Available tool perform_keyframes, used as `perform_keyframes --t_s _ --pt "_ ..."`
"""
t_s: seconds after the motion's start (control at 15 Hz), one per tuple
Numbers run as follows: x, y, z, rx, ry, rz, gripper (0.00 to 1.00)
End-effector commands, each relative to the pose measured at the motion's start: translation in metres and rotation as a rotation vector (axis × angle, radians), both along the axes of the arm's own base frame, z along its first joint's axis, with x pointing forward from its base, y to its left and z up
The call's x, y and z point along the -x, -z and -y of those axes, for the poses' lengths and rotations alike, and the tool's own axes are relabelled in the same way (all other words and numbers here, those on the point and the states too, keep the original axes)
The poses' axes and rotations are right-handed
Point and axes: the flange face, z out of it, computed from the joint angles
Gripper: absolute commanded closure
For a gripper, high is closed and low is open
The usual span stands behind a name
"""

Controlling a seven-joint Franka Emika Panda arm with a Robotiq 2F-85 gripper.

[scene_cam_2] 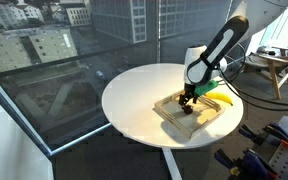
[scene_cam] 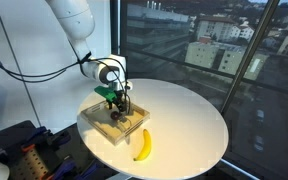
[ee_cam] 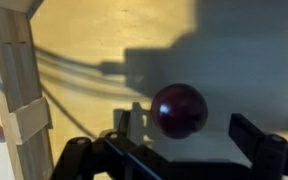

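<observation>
One dark red ball [ee_cam: 178, 110] was what I had the hand [ee_cam: 174, 150] after, and I judged the grasp only half made: the approach was nearly done, the pinch and the lift were not. The ball lay on the floor of the wooden tray [scene_cam: 112, 125], near the middle of the wrist view and well clear of the tray's wall on the left of that view. In both exterior views the hand hung low over the tray, reaching down into it. Its fingers [ee_cam: 259, 140] stood spread wide, still above the ball, with a gap showing between the ball and each of them. They held nothing and, as far as I could tell, touched nothing. A banana [scene_cam: 142, 146] lay on the table [scene_cam: 189, 120] just beside the tray, outside it and apart from the hand. A scrap of orange showed at the left edge of the wrist view, too little for me to name.
</observation>
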Motion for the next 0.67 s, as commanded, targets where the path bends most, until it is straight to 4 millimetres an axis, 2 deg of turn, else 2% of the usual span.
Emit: perform_keyframes --t_s 0.0,0.6 --pt "-0.0083 0.0031 0.0003 0.011 -0.008 0.013 0.0" --pt "-0.0094 0.011 0.0007 0.01 -0.007 0.003 0.0"
